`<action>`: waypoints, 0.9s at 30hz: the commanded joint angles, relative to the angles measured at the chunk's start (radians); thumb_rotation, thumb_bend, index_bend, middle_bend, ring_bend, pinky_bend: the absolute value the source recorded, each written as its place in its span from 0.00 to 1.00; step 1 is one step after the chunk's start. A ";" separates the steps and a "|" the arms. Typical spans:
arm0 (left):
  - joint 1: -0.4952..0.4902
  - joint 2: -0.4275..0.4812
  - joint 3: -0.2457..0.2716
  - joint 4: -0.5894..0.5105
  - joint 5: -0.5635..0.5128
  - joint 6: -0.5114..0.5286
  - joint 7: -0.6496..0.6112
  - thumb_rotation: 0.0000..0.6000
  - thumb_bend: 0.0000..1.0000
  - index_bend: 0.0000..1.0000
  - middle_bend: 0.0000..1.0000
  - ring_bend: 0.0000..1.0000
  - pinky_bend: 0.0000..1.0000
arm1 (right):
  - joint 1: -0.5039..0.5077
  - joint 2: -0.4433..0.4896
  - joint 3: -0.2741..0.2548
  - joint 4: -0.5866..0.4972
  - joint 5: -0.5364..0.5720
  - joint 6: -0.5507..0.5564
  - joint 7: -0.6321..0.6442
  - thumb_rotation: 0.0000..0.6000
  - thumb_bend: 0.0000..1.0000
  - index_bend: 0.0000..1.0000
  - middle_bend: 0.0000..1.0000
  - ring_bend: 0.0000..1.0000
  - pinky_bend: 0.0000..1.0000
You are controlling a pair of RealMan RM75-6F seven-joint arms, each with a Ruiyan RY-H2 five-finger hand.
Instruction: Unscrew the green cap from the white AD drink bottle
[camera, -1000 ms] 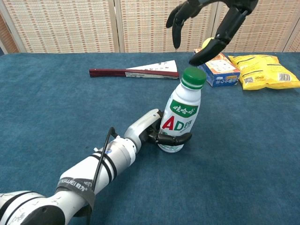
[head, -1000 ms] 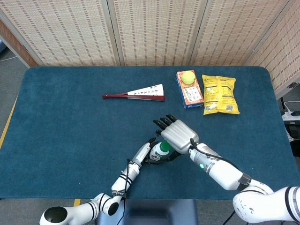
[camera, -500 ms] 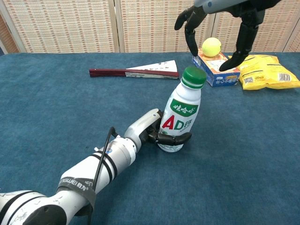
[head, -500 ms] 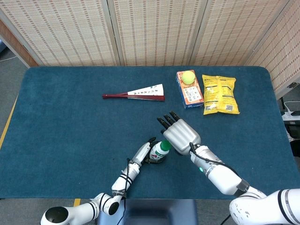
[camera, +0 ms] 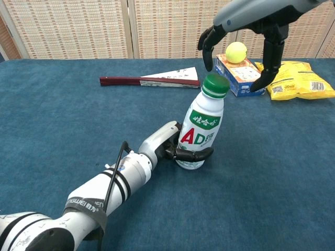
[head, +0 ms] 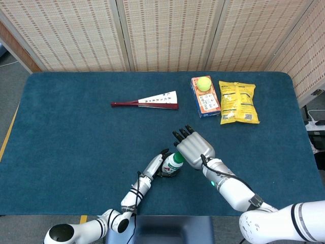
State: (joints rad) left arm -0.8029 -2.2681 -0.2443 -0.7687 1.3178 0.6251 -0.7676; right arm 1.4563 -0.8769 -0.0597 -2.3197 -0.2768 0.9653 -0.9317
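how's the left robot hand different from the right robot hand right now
The left robot hand sits low on the table, gripping the base of the AD bottle; the right robot hand is raised, level with the green cap or above it, and holds nothing.
The left robot hand's fingers wrap around the bottle; the right robot hand's fingers are spread apart and point downward, clear of the cap.
Both have dark fingers.

On the blue felt-covered table (head: 76, 127) there is one white plastic AD drink bottle (camera: 201, 133) with one green screw cap (camera: 215, 85), one folded paper fan with dark red ribs (head: 147, 102), one yellow-green tennis ball (head: 204, 83), one orange-and-blue cardboard box (head: 205, 101) and one yellow foil snack bag (head: 237, 102). Two robot hands show: one left hand (camera: 166, 143), one right hand (head: 193, 146).
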 commanded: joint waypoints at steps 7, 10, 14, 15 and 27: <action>-0.001 -0.001 0.004 0.009 0.003 -0.003 -0.010 1.00 0.91 0.77 0.87 0.47 0.47 | 0.034 -0.047 0.005 0.018 0.051 0.009 -0.016 1.00 0.11 0.30 0.00 0.00 0.00; 0.000 -0.001 0.008 0.008 0.006 0.001 -0.009 1.00 0.91 0.77 0.87 0.47 0.47 | 0.024 -0.073 0.002 0.024 0.024 0.056 -0.022 1.00 0.11 0.33 0.00 0.00 0.00; 0.002 -0.001 0.016 0.008 0.011 0.011 -0.004 1.00 0.91 0.77 0.87 0.47 0.47 | 0.008 -0.103 0.000 0.028 -0.009 0.125 -0.038 1.00 0.11 0.35 0.00 0.00 0.00; 0.002 -0.001 0.016 0.007 0.010 0.011 -0.004 1.00 0.91 0.77 0.87 0.47 0.47 | 0.005 -0.109 0.000 0.028 -0.017 0.138 -0.041 1.00 0.11 0.35 0.00 0.00 0.00; -0.001 -0.001 0.024 0.009 0.005 0.018 0.003 1.00 0.91 0.77 0.87 0.47 0.47 | -0.021 -0.165 0.016 0.034 -0.036 0.188 -0.064 1.00 0.11 0.37 0.00 0.00 0.00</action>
State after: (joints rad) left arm -0.8044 -2.2690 -0.2206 -0.7598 1.3231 0.6433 -0.7642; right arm 1.4362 -1.0414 -0.0444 -2.2859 -0.3125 1.1532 -0.9962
